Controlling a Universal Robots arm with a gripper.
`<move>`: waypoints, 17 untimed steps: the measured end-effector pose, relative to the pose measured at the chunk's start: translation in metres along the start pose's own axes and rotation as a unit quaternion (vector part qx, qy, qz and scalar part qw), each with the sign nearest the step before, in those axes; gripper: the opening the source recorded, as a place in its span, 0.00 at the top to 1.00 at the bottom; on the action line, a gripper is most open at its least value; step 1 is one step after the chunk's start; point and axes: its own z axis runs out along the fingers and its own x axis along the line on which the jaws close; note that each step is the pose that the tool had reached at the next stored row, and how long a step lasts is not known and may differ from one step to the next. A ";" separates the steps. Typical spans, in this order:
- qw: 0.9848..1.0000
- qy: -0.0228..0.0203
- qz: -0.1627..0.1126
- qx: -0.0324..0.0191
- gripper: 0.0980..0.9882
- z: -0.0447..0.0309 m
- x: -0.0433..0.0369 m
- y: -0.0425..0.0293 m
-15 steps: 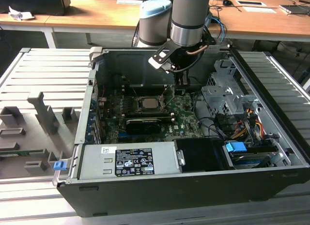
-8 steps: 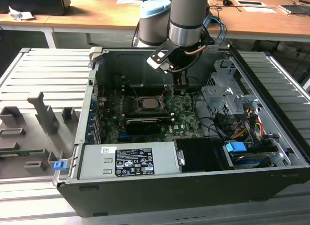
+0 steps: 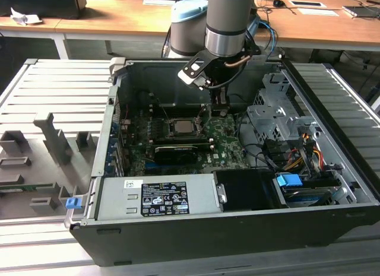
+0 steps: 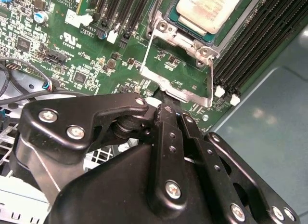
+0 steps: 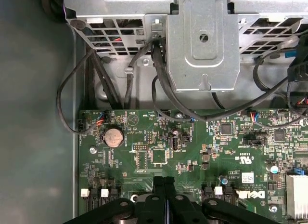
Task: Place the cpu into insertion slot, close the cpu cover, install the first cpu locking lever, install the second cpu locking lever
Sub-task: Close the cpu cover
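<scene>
The cpu (image 4: pixel 207 12) (image 3: pixel 181 127), a pale silvery square, lies in the insertion slot (image 4: pixel 216 37) on the green board inside the open computer case. The cpu cover (image 4: pixel 174 86), a thin silver frame with a cut-out centre, is swung open away from the slot and tilts toward my gripper. My gripper (image 4: pixel 166 108) (image 3: pixel 219 108) (image 5: pixel 163 183) is shut, its black fingers (image 5: pixel 158 190) pressed together. Its tip sits right at the cover's free edge; whether it touches the edge I cannot tell. In the exterior view it hangs just to the right of the slot.
Black memory slots (image 4: pixel 250 46) flank the socket. A long black card (image 3: pixel 175 151) lies in front of it, and a grey power supply (image 3: pixel 160 196) nearer still. A metal drive cage (image 3: pixel 279 119) with cables (image 5: pixel 159 89) stands at the exterior view's right. A grey fixture tray (image 3: pixel 47 151) lies left of the case.
</scene>
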 end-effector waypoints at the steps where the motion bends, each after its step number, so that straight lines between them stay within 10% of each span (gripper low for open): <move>1: 1.000 0.000 0.000 0.000 0.99 0.0000 0.0000 -0.0008; 17: 1.000 0.000 0.000 0.000 0.99 -0.0014 -0.0003 -0.0286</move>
